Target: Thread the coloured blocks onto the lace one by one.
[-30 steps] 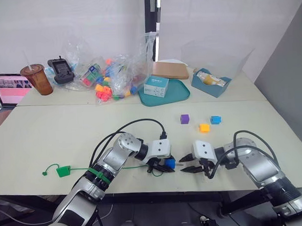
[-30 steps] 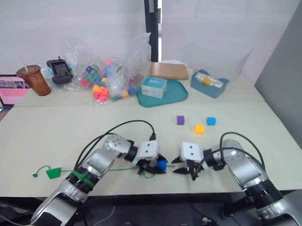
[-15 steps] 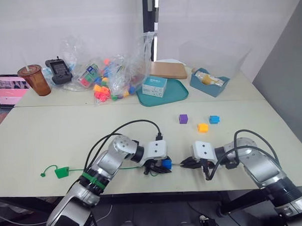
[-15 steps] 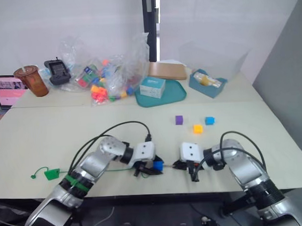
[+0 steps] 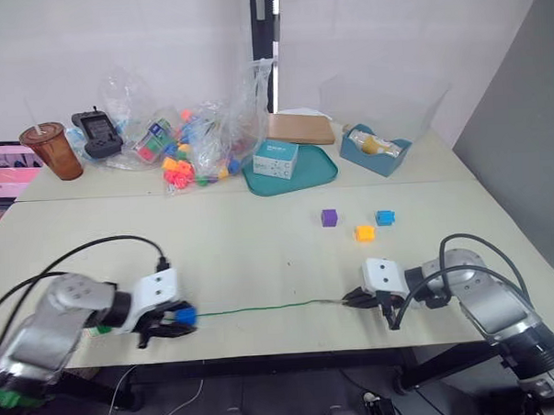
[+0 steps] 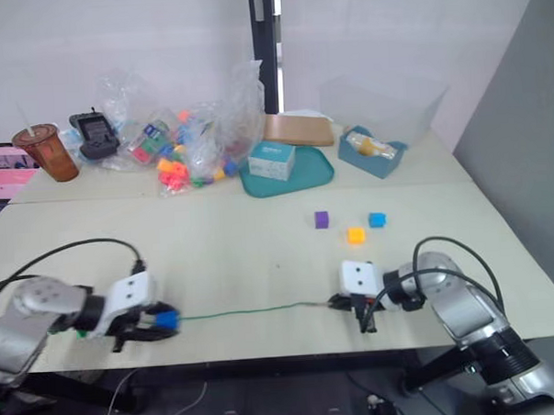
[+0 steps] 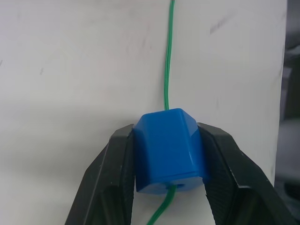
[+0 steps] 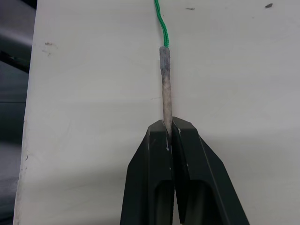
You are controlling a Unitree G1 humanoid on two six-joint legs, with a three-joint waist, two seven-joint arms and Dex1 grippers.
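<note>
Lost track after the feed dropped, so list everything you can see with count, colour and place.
blue block: one, on the lace, in the left hand
lace: one, green, stretched between the hands
loose blocks: purple, orange, blue, on the table right of centre
toy bags: multicoloured, back left
cup: brown, far left
tray: teal, holding a box
blue bin: back right
left hand: shut on the blue block
right hand: shut on the lace tip

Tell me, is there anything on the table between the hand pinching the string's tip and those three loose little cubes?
Nothing visible. The right gripper, shut on the lace tip, has bare table between it and the purple block, orange block and blue block. The left gripper holds another blue block, already threaded.
</note>
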